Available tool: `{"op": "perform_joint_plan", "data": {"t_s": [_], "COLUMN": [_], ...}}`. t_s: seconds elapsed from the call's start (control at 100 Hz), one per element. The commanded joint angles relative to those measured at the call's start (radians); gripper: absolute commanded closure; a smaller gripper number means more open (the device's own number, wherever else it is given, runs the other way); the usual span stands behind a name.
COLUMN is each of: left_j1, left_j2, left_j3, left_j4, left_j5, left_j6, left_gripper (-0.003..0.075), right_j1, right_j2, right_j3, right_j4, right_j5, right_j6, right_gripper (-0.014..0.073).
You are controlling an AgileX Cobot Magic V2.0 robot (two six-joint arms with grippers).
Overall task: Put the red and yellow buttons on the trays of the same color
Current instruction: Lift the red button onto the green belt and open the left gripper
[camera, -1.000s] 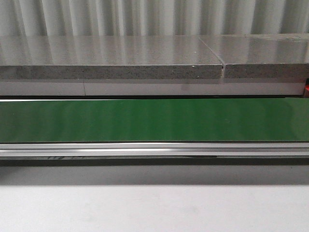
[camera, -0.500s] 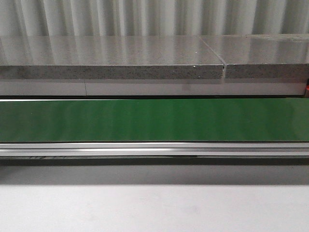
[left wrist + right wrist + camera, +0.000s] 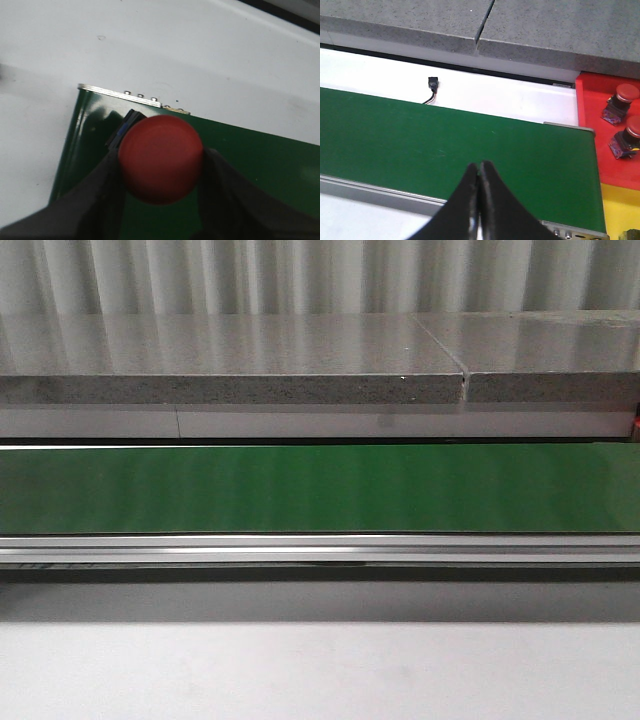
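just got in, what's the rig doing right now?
Sorting buttons by colour. The left gripper is shut on a red button, above the end of the green belt. The right gripper is shut and empty over the other end of the belt. Two red buttons already sit in the red tray; a yellow tray lies next to it. The front view shows only bare belt.

Only the fingers of each gripper were visible, in the wrist views. The left gripper (image 3: 161, 175) had two broad, matte black fingers (image 3: 95, 200) with smooth, rounded outer surfaces. The right gripper (image 3: 479, 172) had two glossy black fingers (image 3: 465, 205) that curved and tapered to narrow tips. No cables, screws or markings showed.
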Motion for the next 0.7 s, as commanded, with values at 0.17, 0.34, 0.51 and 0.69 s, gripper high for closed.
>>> {"op": "perform_joint_plan", "data": {"t_s": [0.17, 0.34, 0.51, 0.69], "left_j1": [-0.066, -0.066, -0.066, -0.066], "left_j2": [-0.047, -0.047, -0.047, -0.047], "left_j3": [0.099, 0.162, 0.197, 0.213], "left_j4": [-0.035, -0.031, -0.031, -0.031], "left_j5": [-0.108, -0.137, -0.144, -0.142], "left_j6": [0.005, 0.011, 0.032, 0.057], "left_gripper": [0.0732, 0.0732, 0.0732, 0.0699], "right_j1": [0.0, 0.0, 0.0, 0.0], "right_j2": [0.002, 0.002, 0.002, 0.002], "right_j3": [-0.026, -0.026, -0.026, -0.026], "right_j4": [0.013, 0.013, 0.013, 0.013], "right_j5": [-0.07, -0.07, -0.07, -0.07], "right_j6": [-0.002, -0.002, -0.002, -0.002], "right_gripper": [0.071, 0.071, 0.071, 0.071]}}
